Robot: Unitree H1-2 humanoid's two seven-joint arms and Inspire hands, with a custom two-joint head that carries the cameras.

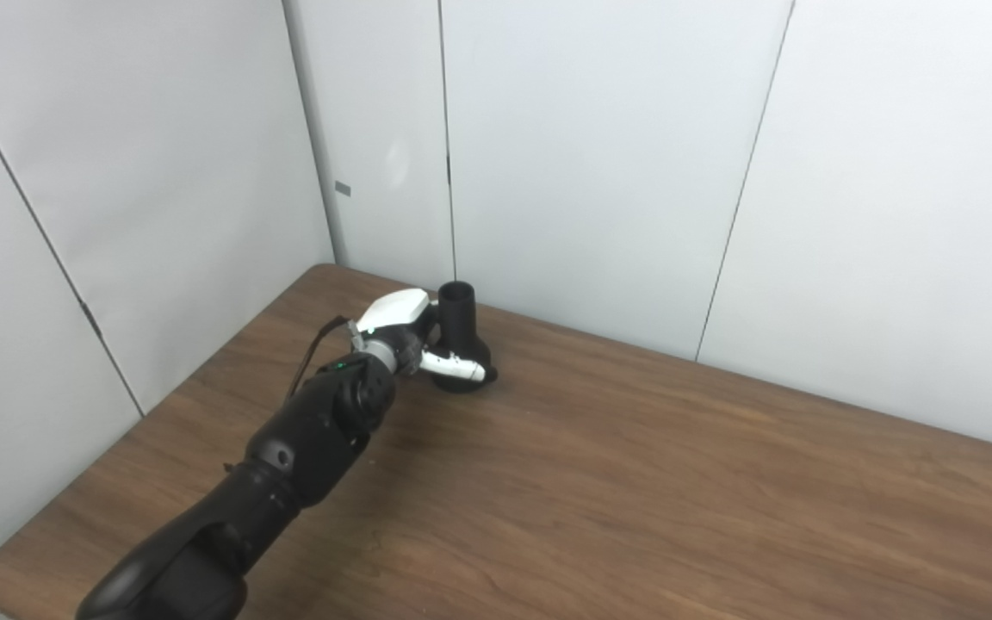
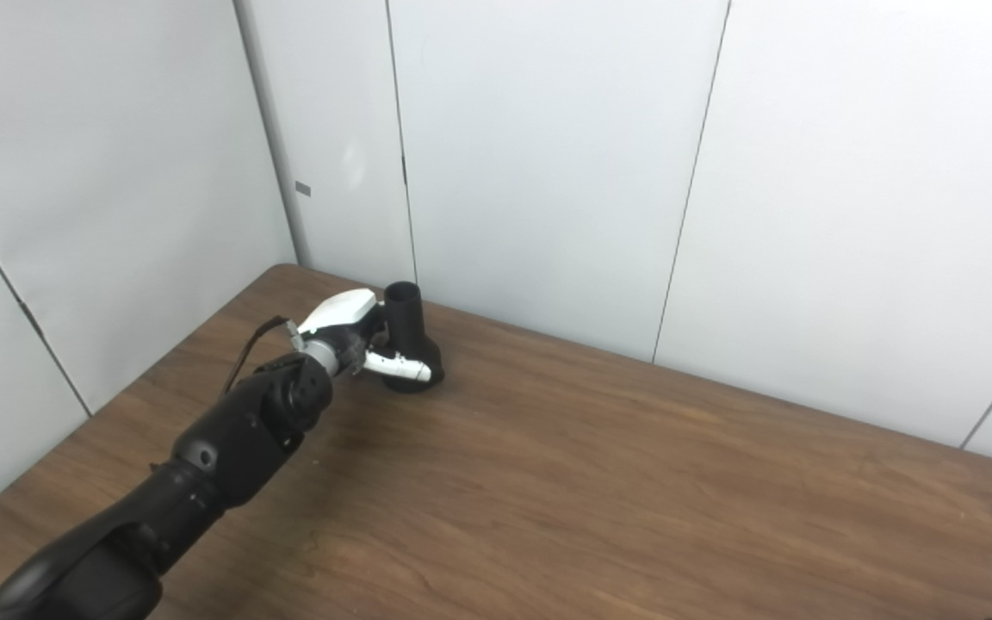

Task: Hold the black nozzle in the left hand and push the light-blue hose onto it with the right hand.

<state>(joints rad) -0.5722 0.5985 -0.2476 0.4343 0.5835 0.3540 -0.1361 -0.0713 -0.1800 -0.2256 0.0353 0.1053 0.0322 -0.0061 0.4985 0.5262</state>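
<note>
Left hand [image 1: 410,343] reaches out at the end of a long, nearly straight arm that comes in from the near left corner, palm turned toward the black nozzle [image 1: 460,331]. One white finger lies across the front of the nozzle's wide base and the white back of the hand sits against its left side, so the hand looks wrapped around it, though I cannot tell whether the fingers on the hidden side have closed firmly.

Right at the hand, the nozzle stands upright on the wooden table [image 1: 677,482], narrow open neck up, base apparently touching the surface. Just beyond it is the white wall panel [image 1: 599,172] at the table's far edge.

With the arm stretched so far, a loose hold could tip or skid the nozzle toward the wall when lifting begins. A low grip on the flared base might also let it slip. No light-blue hose shows in either view, and only a sliver of the right hand shows, at the bottom right corner of the right eye view.
</note>
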